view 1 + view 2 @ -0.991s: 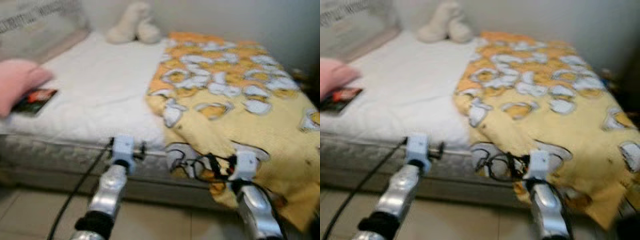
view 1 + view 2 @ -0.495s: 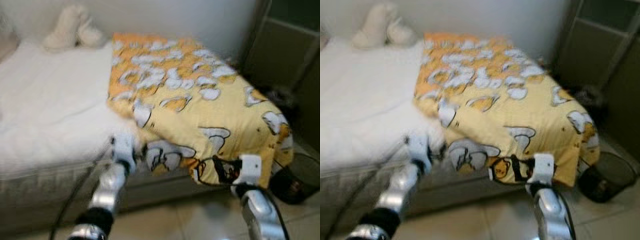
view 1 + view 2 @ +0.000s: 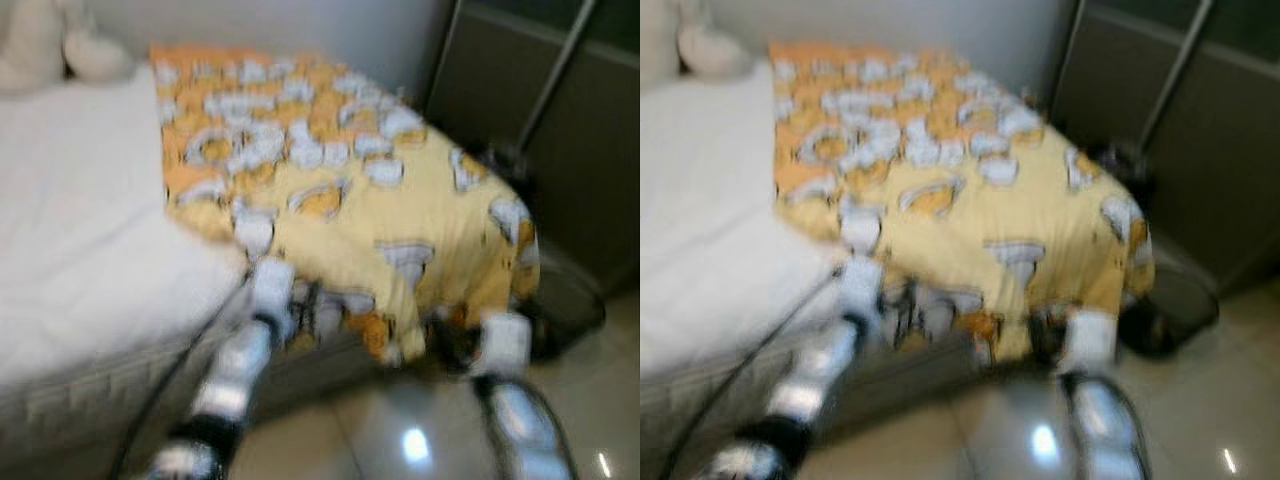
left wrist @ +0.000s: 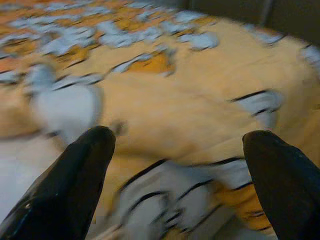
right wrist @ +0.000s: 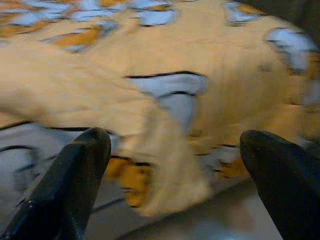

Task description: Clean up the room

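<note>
A yellow blanket (image 3: 340,190) printed with white and orange cartoon figures covers the right part of a bed and hangs over its corner. The white mattress (image 3: 80,230) lies bare to its left. All views are blurred. My left gripper (image 4: 180,165) is open and held in front of the blanket's hanging edge, with nothing between its fingers (image 4: 75,175). My right gripper (image 5: 175,165) is also open, facing the blanket's drooping corner (image 5: 165,175) above the floor. In the eye views both silver arms (image 3: 235,370) reach toward the bed's side.
A cream plush toy (image 3: 60,50) sits at the bed's far end. A dark round bin (image 3: 570,310) stands on the shiny tiled floor (image 3: 400,430) past the bed's corner, beside dark cabinet doors (image 3: 560,130). A black cable (image 3: 170,380) trails along the left arm.
The camera has swung to the right: the pink pillow and book left the picture, and the bin and dark cabinet came in. Both arms stay held out before the bed.
</note>
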`<state>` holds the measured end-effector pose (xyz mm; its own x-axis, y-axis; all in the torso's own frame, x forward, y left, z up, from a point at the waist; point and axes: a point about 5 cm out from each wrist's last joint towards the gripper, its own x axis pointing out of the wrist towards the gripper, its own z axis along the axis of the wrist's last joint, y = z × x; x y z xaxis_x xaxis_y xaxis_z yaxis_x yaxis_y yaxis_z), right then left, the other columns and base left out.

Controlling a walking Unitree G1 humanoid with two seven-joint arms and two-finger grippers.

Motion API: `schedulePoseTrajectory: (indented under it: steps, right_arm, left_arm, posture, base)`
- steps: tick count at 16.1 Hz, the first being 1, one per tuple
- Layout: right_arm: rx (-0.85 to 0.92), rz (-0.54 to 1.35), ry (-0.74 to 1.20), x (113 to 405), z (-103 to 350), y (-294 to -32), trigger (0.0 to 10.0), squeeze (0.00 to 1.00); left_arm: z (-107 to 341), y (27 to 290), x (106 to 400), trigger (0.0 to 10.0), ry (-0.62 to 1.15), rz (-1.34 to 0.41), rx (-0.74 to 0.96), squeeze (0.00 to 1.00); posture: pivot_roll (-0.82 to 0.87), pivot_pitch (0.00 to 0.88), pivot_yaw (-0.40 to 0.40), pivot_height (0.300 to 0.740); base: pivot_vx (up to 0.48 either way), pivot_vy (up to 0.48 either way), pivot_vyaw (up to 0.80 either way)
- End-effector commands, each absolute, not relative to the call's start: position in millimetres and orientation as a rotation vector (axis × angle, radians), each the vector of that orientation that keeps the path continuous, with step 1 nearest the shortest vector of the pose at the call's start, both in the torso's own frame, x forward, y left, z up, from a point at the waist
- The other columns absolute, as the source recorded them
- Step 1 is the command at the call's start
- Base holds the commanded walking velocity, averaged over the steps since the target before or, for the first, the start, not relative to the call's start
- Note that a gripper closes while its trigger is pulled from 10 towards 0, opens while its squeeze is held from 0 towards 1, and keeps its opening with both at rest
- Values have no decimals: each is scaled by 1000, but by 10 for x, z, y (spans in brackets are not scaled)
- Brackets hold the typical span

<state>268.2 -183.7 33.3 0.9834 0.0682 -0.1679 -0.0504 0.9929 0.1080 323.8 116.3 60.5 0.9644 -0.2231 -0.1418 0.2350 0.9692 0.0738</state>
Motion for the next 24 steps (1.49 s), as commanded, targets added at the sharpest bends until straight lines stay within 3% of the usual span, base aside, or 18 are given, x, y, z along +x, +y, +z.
schedulePoseTrajectory:
  steps: [1, 9, 13, 16, 17, 19, 24]
  right_arm:
    - [70, 49, 165, 2675, 356, -1935, 10000, 0]
    - [49, 84, 173, 2655, 367, -1904, 10000, 0]
    - [34, 128, 219, 2513, 291, -1882, 10000, 0]
    - [35, 167, 375, 2088, 62, -1975, 10000, 0]
    - [25, 164, 402, 1960, 42, -2040, 10000, 0]
    - [-80, 124, 509, 1344, -1, -2454, 10000, 0]
    - [-108, 161, 554, 1169, 66, -2546, 10000, 0]
  left_arm:
    - [628, 1074, 3247, 10000, 119, -238, 62, 0]
    - [519, 1217, 3237, 10000, 180, -112, -1, 0]
    - [390, 1319, 3196, 10000, 248, -102, 39, 0]
    - [95, 1377, 3051, 10000, 433, -148, 142, 0]
    - [105, 1404, 3053, 10000, 414, -114, 151, 0]
    - [285, 1455, 3023, 10000, 166, 44, 192, 0]
    - [127, 1143, 2825, 10000, 182, -22, 157, 0]
  posture:
    - [69, 0, -9, 740]
    - [62, 23, -28, 740]
    - [57, 64, -55, 740]
    - [6, 137, -99, 740]
    - [-27, 171, -113, 740]
    - [-75, 244, -154, 740]
    - [-94, 284, -188, 740]
  base:
    - [480, 0, 0]
    - [477, 0, 0]
    - [0, 0, 0]
    - [0, 0, 0]
    - [0, 0, 0]
    - [0, 0, 0]
    - [0, 0, 0]
